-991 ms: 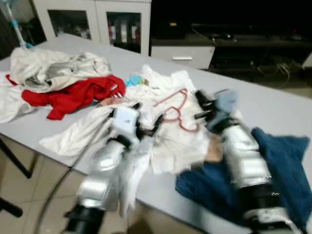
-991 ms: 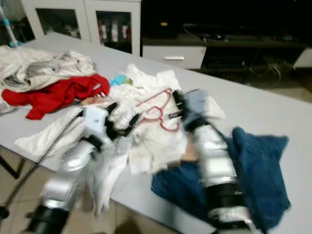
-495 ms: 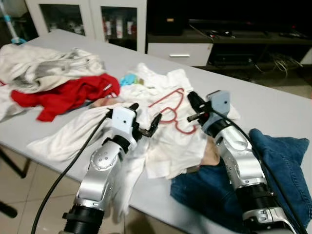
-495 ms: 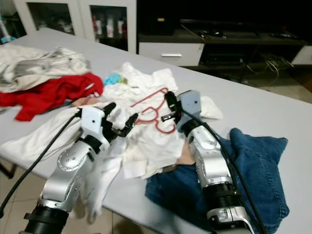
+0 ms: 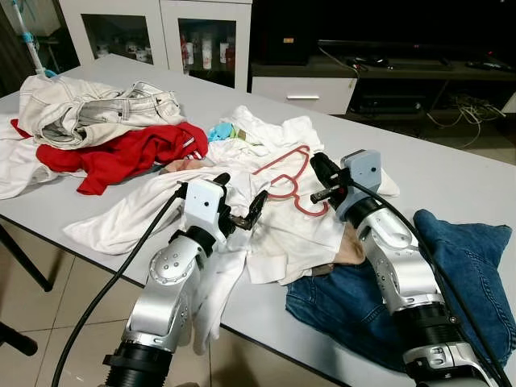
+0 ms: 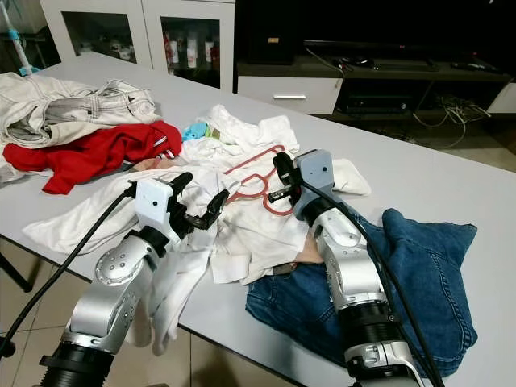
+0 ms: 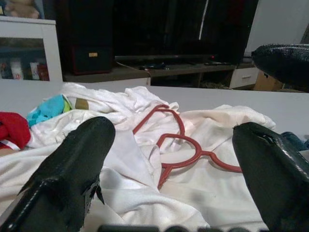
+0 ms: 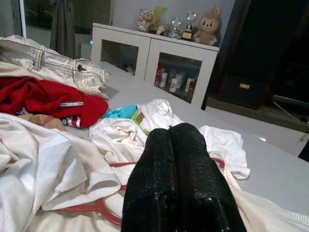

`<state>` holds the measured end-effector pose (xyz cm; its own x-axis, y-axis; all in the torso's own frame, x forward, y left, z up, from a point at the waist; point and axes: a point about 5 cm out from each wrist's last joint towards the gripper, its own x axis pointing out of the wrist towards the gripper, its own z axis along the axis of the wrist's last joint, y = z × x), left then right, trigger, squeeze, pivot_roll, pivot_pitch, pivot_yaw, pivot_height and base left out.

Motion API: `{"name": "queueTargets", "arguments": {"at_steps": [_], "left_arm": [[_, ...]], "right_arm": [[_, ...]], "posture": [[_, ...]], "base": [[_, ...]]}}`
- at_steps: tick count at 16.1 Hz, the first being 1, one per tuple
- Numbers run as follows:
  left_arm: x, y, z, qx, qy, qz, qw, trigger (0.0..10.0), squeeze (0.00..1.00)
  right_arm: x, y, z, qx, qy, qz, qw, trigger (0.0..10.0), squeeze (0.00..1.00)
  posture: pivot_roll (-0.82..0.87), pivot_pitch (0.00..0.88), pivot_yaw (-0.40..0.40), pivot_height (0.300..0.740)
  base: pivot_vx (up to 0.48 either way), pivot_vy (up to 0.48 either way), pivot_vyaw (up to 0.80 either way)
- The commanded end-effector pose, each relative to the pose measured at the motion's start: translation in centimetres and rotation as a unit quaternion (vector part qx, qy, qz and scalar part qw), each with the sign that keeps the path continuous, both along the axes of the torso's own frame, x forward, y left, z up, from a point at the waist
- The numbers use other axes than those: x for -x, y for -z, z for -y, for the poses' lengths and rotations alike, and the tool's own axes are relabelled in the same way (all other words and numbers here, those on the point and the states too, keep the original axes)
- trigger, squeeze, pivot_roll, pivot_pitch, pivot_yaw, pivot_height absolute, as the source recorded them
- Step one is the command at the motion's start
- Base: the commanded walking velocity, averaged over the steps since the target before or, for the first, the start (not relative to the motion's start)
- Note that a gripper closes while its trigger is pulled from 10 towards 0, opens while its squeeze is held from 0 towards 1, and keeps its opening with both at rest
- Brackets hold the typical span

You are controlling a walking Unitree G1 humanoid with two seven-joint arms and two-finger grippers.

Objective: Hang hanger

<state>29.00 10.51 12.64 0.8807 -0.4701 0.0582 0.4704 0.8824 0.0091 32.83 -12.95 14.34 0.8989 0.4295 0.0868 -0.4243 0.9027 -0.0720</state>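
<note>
Left wrist view: our left gripper (image 7: 171, 159) spread wide, red hanger (image 7: 181, 145) at 12 o'clock for grabbing; right gripper (image 5: 318, 181) clenched empty.

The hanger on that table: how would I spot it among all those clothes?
On the grey table, find the white garment in the middle, between the two robot arms. The hanger lies flat on it: a thin red wire outline, the only hard thing among the fabric.
</note>
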Motion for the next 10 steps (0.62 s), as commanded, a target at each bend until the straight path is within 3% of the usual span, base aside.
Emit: {"name": "queueTargets", "arguments": {"at_steps": [1, 4, 7, 8, 9, 10], "left_arm": [[0.1, -0.6, 0.4, 0.004, 0.008, 0.013, 1.0, 10.0, 0.0], [0.1, -0.6, 0.3, 0.001, 0.01, 0.013, 1.0, 10.0, 0.0], [-0.6, -1.1, -2.0, -0.026, 0.011, 0.02, 0.999, 10.0, 0.0], [-0.8, -1.3, -3.1, -0.049, 0.017, 0.027, 0.998, 10.0, 0.0], [-0.8, -1.5, -3.9, -0.077, 0.026, 0.033, 0.996, 10.0, 0.0], [-0.6, -1.5, -4.6, -0.114, 0.043, 0.041, 0.992, 10.0, 0.0]], "right_arm": [[-0.1, -0.1, 0.1, 0.007, -0.004, -0.003, 1.0, 10.0, 0.0], [0.0, 0.7, -0.3, 0.03, -0.023, -0.03, 0.999, 10.0, 0.0], [0.4, 1.9, -1.3, 0.075, -0.095, -0.077, 0.99, 10.0, 0.0], [0.5, 2.0, -1.6, 0.088, -0.13, -0.089, 0.984, 10.0, 0.28], [0.6, 2.0, -1.9, 0.095, -0.153, -0.096, 0.979, 10.0, 0.81], [0.6, 1.9, -2.2, 0.104, -0.168, -0.1, 0.975, 10.0, 0.99]], "posture": [[0.04, 0.0, -0.065, 0.74], [0.04, 0.0, -0.066, 0.74], [0.05, 0.0, -0.072, 0.74], [0.05, 0.0, -0.075, 0.74], [0.06, 0.0, -0.08, 0.74], [0.06, 0.0, -0.087, 0.74]], "base": [[0.0, 0.0, 0.0], [0.0, 0.0, 0.0], [0.0, 0.0, 0.0], [0.0, 0.0, 0.0], [0.0, 0.0, 0.0], [0.0, 0.0, 0.0]]}}
